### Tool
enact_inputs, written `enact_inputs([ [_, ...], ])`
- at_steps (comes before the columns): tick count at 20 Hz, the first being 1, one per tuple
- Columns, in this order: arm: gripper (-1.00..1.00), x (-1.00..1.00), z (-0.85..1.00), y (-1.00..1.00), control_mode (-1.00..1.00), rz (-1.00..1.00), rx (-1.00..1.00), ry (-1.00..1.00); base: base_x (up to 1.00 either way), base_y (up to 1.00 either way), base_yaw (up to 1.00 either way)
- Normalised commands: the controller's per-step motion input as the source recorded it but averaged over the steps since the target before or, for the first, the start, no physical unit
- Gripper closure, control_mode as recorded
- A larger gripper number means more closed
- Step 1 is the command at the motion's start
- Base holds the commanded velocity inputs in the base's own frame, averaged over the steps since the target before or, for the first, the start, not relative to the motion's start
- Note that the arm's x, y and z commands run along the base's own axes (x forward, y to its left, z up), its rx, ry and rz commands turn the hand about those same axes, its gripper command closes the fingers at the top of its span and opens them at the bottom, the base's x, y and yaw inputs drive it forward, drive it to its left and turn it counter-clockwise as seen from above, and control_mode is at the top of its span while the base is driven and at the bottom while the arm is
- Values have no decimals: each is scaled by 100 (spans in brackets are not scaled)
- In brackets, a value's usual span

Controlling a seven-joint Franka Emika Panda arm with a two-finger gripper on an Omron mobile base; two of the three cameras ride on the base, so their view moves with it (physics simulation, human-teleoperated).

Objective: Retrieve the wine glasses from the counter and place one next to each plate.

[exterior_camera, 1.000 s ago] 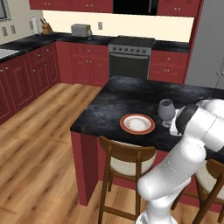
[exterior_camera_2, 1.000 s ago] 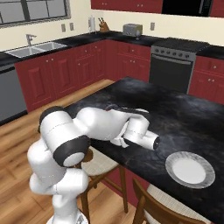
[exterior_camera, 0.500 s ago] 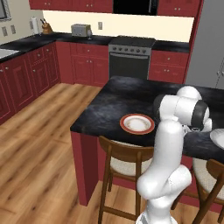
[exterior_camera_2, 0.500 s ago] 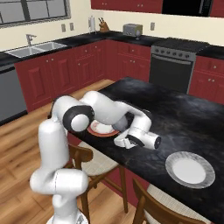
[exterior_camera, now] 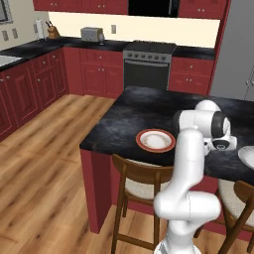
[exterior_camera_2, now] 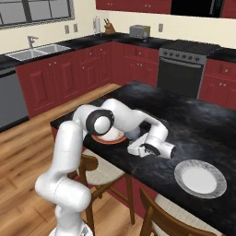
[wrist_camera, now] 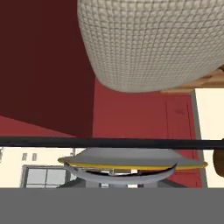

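Note:
My gripper [exterior_camera_2: 132, 150] lies low over the black island top, between the two plates, pointing at the orange-rimmed plate [exterior_camera: 155, 140]. My arm partly covers that plate [exterior_camera_2: 109, 137] in the right base view. In the hand view, which is rolled upside down, the plate [wrist_camera: 131, 162] shows edge-on and close. The plain white plate [exterior_camera_2: 199, 178] sits to the right, near the island's front edge. The jaws are hidden by the hand, and the wine glass is mostly hidden. The counter [exterior_camera: 54, 43] runs along the back wall.
A toaster [exterior_camera: 91, 33] and a knife block [exterior_camera: 50, 31] stand on the counter, with the stove [exterior_camera: 148, 63] to their right. Wooden chairs [exterior_camera: 141, 183] are tucked under the island's near side. A chair cushion [wrist_camera: 153, 39] looms close in the hand view.
A second ago a wine glass stood at my gripper, right of the orange-rimmed plate. My arm has since folded, the hand has dropped low, and the glass is mostly out of sight.

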Motion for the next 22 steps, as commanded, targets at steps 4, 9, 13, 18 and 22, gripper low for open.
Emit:
enact_inputs([
  [4,100,31,-42,0,-100,0,0,0,0,0,0],
  [9,-100,12,-49,-2,-100,0,-6,0,0,0,0],
  [13,-100,-3,-21,-32,-100,10,1,1,0,0,0],
  [18,-100,-20,0,-17,-100,7,0,3,0,0,0],
  [22,-100,-1,-8,-10,-100,2,0,5,0,0,0],
])
